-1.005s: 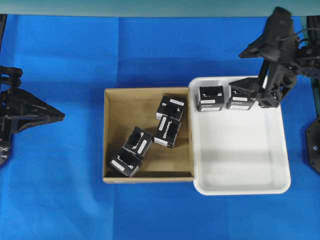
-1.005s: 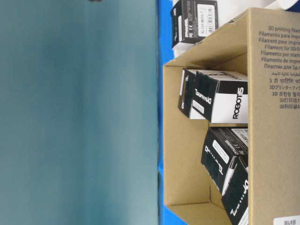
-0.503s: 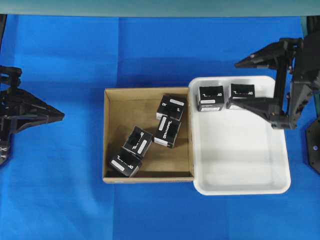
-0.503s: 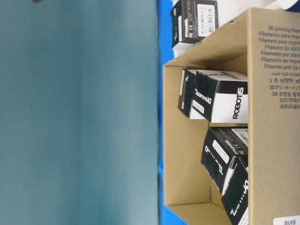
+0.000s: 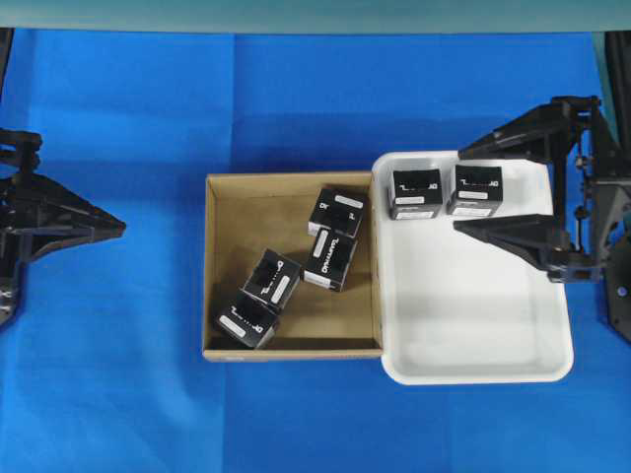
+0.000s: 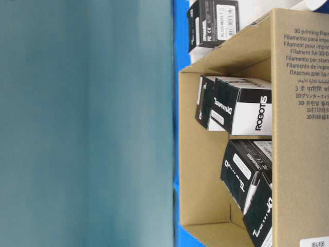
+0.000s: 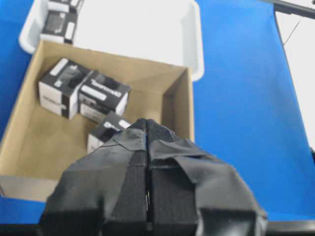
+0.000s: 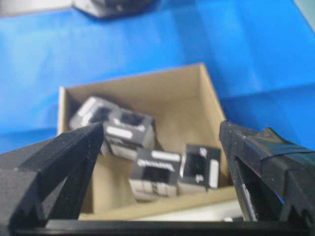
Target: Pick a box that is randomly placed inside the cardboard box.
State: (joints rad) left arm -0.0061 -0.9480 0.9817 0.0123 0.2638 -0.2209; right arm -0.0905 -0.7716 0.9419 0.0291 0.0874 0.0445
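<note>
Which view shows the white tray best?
The overhead exterior view: the whole white tray shows, against the cardboard box, with two black boxes at its far end. The left wrist view shows only the part next to the cardboard box; the table-level view a sliver; the right wrist view barely an edge.

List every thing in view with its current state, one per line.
Cardboard box: open-topped, holds four black boxes.
Four black boxes: loose, at mixed angles, none gripped.
White tray: holds two black boxes.
Two tray boxes: side by side at the far edge.
Right gripper: fingers wide open, empty, over the tray.
Left gripper: fingers shut, empty, outside the cardboard box.
</note>
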